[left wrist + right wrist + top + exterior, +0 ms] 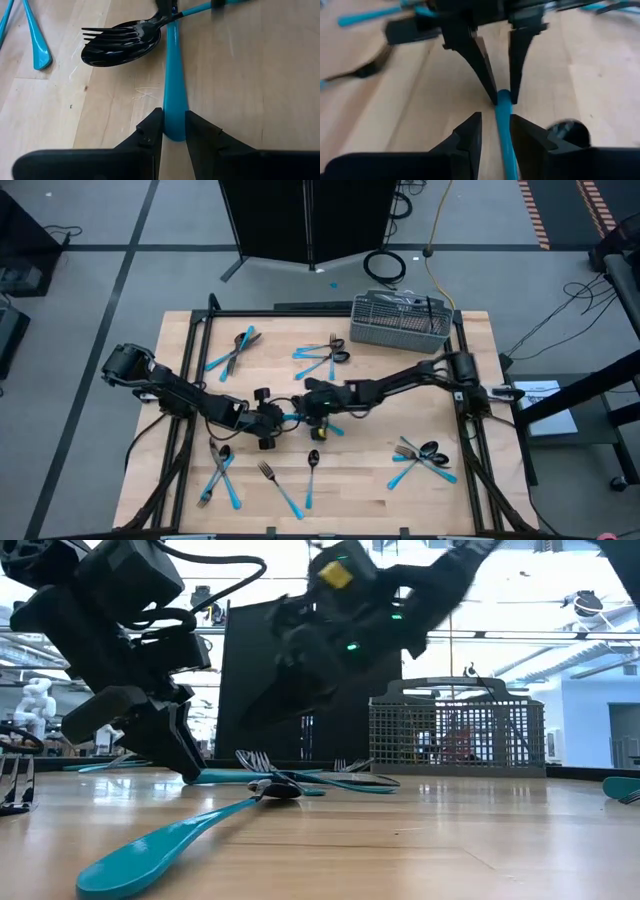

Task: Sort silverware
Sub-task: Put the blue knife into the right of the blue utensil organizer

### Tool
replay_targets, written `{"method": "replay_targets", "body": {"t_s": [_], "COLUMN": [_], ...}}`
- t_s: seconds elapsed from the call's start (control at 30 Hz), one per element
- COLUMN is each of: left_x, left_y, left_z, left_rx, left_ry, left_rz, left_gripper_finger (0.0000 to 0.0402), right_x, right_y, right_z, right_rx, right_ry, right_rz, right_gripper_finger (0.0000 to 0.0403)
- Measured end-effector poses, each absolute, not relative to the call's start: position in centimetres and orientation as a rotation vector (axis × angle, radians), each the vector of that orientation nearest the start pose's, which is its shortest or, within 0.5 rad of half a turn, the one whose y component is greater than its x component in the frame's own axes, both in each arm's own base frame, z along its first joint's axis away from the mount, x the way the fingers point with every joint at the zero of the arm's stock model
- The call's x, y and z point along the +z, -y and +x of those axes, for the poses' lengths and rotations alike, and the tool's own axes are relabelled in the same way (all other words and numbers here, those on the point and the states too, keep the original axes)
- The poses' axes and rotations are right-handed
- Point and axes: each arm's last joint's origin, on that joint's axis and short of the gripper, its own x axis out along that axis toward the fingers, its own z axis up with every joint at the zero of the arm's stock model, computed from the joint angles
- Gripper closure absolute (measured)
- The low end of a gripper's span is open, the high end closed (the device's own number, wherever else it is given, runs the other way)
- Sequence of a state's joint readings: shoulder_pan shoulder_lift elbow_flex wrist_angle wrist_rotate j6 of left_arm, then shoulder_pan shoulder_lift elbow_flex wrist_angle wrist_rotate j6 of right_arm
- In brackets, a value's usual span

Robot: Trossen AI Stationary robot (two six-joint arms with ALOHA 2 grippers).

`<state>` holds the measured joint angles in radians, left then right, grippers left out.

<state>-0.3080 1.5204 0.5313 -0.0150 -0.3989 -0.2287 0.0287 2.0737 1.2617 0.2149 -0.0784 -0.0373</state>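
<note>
**Left fingers on one blue handle**

My left gripper [174, 131] pinches the rounded end of a light-blue plastic handle [174, 85] lying flat on the pale wooden surface [260, 80] near its middle. That handle runs past a dark glossy spoon bowl [117, 47] with a black fork's tines [107, 34] lying over it. My right gripper [495, 135] faces it, fingers above the same blue handle, not quite closed. More blue-handled silverware [424, 456] lies scattered in clusters around. A grey wire-mesh basket [400, 320] stands at the far edge.
</note>
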Motion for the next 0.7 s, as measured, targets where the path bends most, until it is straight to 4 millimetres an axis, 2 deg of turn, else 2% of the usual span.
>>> {"method": "replay_targets", "body": {"t_s": [0.17,0.7], "left_x": [11.6,11.7], "left_y": [6.3,6.3], "left_z": [23.4,23.5], "left_rx": [0.194,0.193], "left_ry": [-0.919,-0.914], "left_rz": [0.138,0.147], "left_gripper_finger": [0.0327,0.0327], "right_x": [14.5,14.0], "right_y": [-1.5,-1.6], "right_z": [46.1,46.2], "right_rx": [0.127,0.13], "right_ry": [-0.679,-0.703], "right_rz": [-0.056,-0.127], "right_gripper_finger": [0.0305,0.0299]}}
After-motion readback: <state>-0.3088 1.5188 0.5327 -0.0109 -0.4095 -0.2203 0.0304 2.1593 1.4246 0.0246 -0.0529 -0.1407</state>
